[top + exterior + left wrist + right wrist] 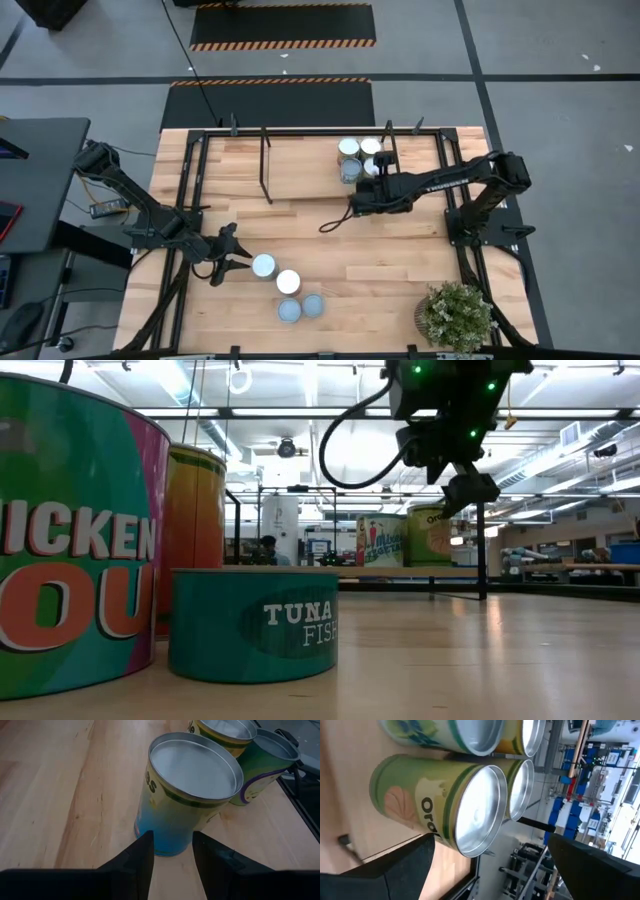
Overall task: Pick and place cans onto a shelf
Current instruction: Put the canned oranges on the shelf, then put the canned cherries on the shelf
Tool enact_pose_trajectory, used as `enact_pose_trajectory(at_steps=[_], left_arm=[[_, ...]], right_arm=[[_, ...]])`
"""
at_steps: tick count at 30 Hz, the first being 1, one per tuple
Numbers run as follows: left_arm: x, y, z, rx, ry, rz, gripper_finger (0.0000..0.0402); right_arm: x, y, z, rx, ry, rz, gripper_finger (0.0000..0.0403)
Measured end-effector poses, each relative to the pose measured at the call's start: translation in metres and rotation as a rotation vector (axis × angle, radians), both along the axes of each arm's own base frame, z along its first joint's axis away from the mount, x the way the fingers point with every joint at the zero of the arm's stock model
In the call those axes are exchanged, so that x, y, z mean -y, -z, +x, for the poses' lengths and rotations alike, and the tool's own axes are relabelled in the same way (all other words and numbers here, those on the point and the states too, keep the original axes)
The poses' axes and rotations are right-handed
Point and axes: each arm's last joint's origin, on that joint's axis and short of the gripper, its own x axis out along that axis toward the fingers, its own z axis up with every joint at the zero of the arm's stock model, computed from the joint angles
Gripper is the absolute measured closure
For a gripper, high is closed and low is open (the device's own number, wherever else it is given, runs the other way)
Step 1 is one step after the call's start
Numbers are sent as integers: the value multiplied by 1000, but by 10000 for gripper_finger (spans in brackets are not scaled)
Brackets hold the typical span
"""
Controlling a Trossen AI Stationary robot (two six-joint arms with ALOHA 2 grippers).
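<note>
Four cans stand upright on the bare table near its front edge: one (264, 265) closest to the left arm, a second (288, 281) just right of and nearer than it, and two pale-topped ones (288, 311) (313, 304) side by side nearer still. The first can (187, 795) lies directly ahead of the left claw (228, 257), just to its right in the high view, its long axis vertical; in the left wrist view its base sits just past the two dark fingertips (145, 842), which stand apart at well under the can's width and hold nothing, not yet around it. So the left arm is plainly the nearer one for this can, and the next move looks like opening wider and a short push forward before closing. On the shelf (300, 170) at the far side four cans (349, 147) are grouped at its right part. The right claw (352, 205) hangs just near of them, fingers spread wide and empty in its wrist view, with a green-labelled can (445, 805) ahead
</note>
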Motion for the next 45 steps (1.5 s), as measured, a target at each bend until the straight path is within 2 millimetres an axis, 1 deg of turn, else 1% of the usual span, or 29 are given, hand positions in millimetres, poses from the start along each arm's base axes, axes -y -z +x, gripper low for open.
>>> enact_pose_trajectory(at_steps=[6, 9, 11, 13, 17, 20, 23, 25, 27, 29, 30, 33, 36, 39, 41, 43, 45], left_arm=[[0, 0, 0, 0, 0, 1, 260], [0, 0, 0, 0, 0, 0, 260], [0, 0, 0, -1, 0, 1, 260], [0, 0, 0, -1, 1, 1, 260], [0, -1, 0, 21, 29, 40, 260], [1, -3, 1, 52, 51, 63, 260], [2, -4, 2, 63, 60, 75, 260], [2, -4, 2, 61, 61, 74, 260], [2, -4, 2, 56, 78, 65, 260], [3, -3, 1, 46, 95, 46, 259], [3, -3, 1, 33, 107, 36, 256], [3, 1, -2, -25, 144, 8, 231], [4, 2, -2, -54, 148, -34, 181], [3, 2, -2, -55, 131, -30, 121], [2, 3, -1, -50, 96, -6, 89], [2, 5, 0, -47, 70, 12, 66], [3, 6, 2, -40, 50, 25, 52]], right_arm=[[10, -1, 7, 42, 2, -18, 6], [11, -1, 11, 61, -12, -18, 6], [8, -2, 11, 51, -29, -18, 6], [1, -7, 13, 62, -46, -16, 6], [-17, -27, 21, 163, -75, 0, 6], [-34, -46, 30, 276, -114, 26, 6], [-50, -62, 41, 452, -141, 139, 6], [-59, -66, 49, 575, -163, 257, 6], [-69, -67, 56, 663, -194, 366, 6], [-80, -65, 65, 729, -231, 432, 6], [-85, -62, 68, 730, -247, 442, 6], [-100, -56, 74, 732, -303, 446, 6], [-108, -53, 74, 737, -310, 448, 6], [-109, -51, 77, 762, -291, 464, 6], [-110, -49, 79, 777, -286, 480, 6], [-111, -46, 80, 769, -286, 488, 6], [-112, -44, 82, 769, -289, 491, 6]])
